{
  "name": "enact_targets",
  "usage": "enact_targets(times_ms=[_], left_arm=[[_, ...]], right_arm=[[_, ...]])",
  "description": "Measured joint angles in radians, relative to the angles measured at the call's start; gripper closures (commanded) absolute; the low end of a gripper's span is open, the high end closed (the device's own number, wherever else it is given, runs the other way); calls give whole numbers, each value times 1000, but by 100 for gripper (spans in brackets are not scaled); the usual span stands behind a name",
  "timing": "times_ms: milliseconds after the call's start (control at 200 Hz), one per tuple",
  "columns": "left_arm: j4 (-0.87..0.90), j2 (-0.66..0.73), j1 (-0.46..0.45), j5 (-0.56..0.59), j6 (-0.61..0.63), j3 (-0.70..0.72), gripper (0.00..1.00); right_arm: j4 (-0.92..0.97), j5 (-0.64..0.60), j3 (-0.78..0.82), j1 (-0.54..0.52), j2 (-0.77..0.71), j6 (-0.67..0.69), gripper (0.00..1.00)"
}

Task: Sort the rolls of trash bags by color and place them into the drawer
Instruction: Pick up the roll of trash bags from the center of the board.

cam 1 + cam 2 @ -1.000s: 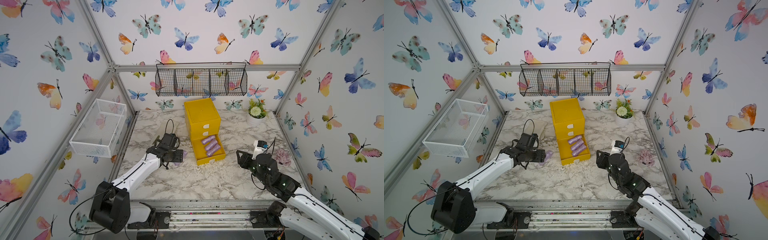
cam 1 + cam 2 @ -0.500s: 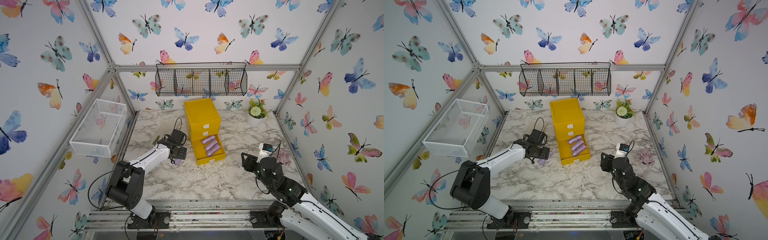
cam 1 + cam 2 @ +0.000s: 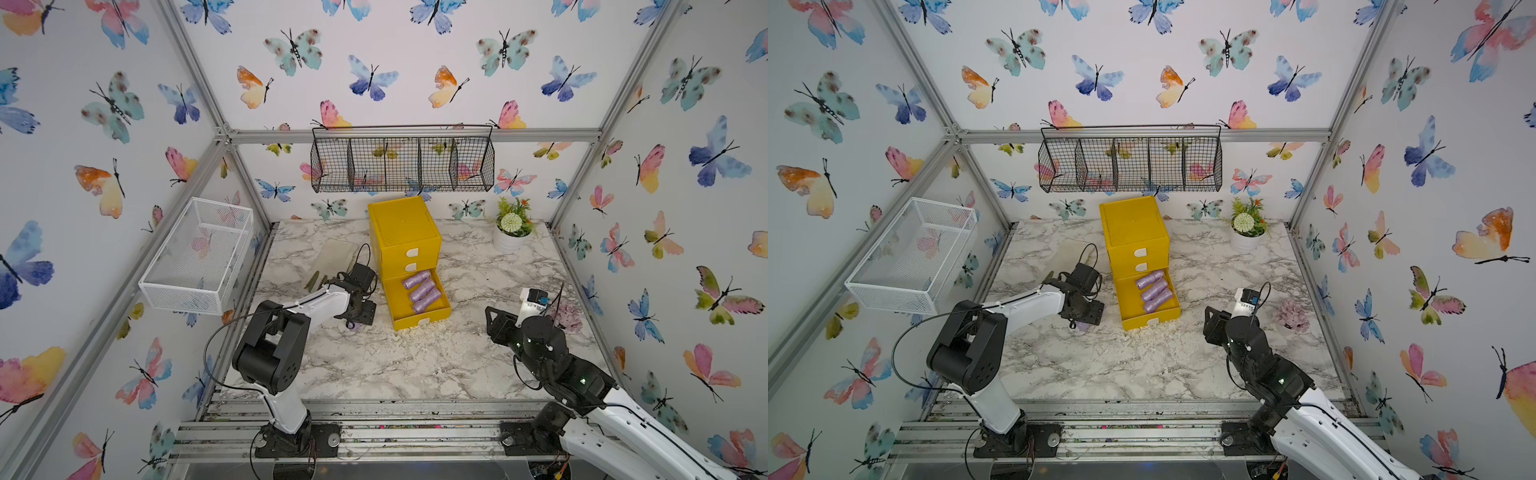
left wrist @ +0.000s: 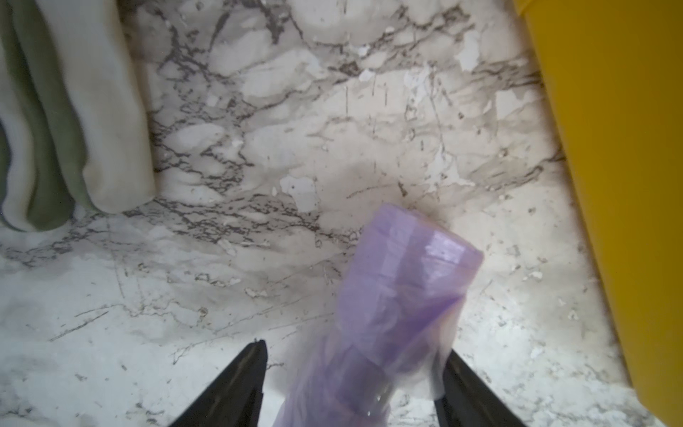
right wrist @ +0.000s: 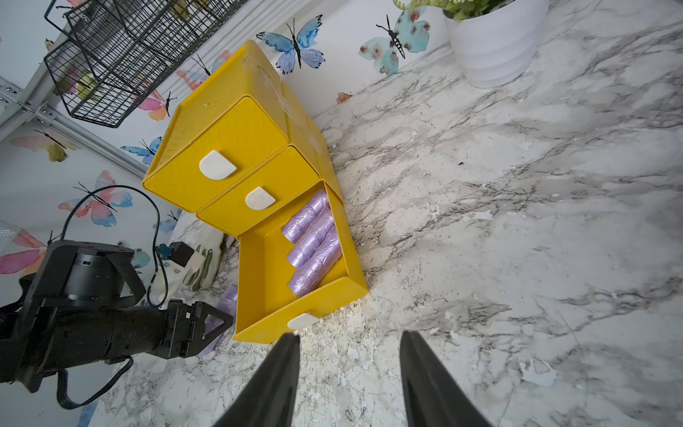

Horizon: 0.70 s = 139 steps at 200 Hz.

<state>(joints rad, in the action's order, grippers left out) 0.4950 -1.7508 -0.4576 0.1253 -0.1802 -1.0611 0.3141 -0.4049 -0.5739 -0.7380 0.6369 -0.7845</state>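
- Step in hand: pick-up of a loose purple roll (image 4: 406,281), lower middle of the left wrist view. It lies on the desk (image 3: 415,365), just left of the yellow chest (image 3: 405,232).
- Left end effector (image 4: 354,349): jaws wide and astride the roll. One finger is against its loose film, the other clear. No grip yet.
- Right end effector (image 5: 349,336): part open, empty, held over the desk well to the right of the open drawer.
- Bottom drawer (image 3: 397,297) pulled out, centre of both top views. Three purple rolls (image 3: 420,291) lie side by side along its right half. The upper two drawers are shut, contents unknown. No pink or green rolls in sight.
- Next move, my judgement: close on the roll, lift it over the drawer wall, and lay it in the bare left strip. The crinkly film may slip, so squeeze the core.
- Desk: marble pattern, scuffed, with white flecks before the drawer. A pale glove (image 4: 92,111) lies at upper left of the left wrist view.
- Room: butterfly walls and a metal frame. A black wire basket (image 3: 403,164) hangs upper centre and a white wire basket (image 3: 199,253) at left. A potted plant (image 3: 513,232) stands right of the chest.
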Motion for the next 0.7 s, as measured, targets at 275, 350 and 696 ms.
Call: enact_targets(times_ms=[275, 350, 696], left_arm=[[-2, 0, 0, -3, 0, 6, 36], [-2, 0, 0, -5, 0, 6, 38], [-2, 3, 0, -19, -3, 6, 53]], right_arm=[[-11, 1, 11, 0, 25, -3, 51], [-14, 2, 11, 0, 33, -7, 51], [-16, 4, 11, 0, 40, -9, 51]])
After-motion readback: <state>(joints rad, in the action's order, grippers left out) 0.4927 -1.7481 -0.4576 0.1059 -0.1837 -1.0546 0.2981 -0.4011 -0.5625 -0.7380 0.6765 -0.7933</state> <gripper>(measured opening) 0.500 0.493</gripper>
